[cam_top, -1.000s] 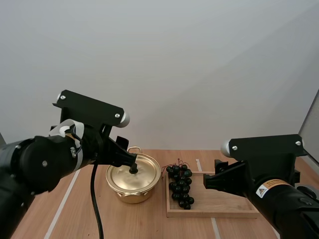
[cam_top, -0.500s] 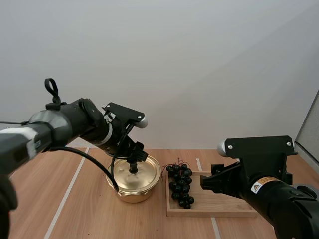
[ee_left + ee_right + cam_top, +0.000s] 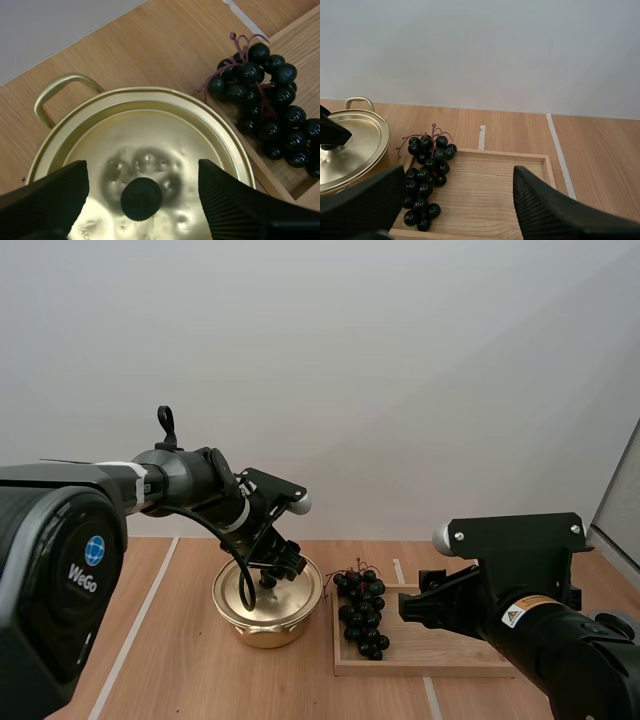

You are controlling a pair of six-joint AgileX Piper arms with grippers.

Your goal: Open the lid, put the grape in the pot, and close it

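Gold pot (image 3: 264, 632), lid (image 3: 296, 596) shut, dark grapes (image 3: 362, 614) beside it.
Black knob (image 3: 141, 198) at the lid's centre; the bunch lies on the wooden tray's (image 3: 450, 650) end nearest the pot.

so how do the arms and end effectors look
Both are black with silver caps. The left arm bears a blue WeGo logo, the right arm a yellow warning label. The left end effector and right end effector have black ribbed fingers.

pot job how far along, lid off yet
Nothing is finished: the lid still sits on the pot. In hand: the open left claw straddles the lid's black knob without pinching it. To do: lift the lid, move the grapes from the wooden tray into the pot, close it. The right claw hangs open over the tray.
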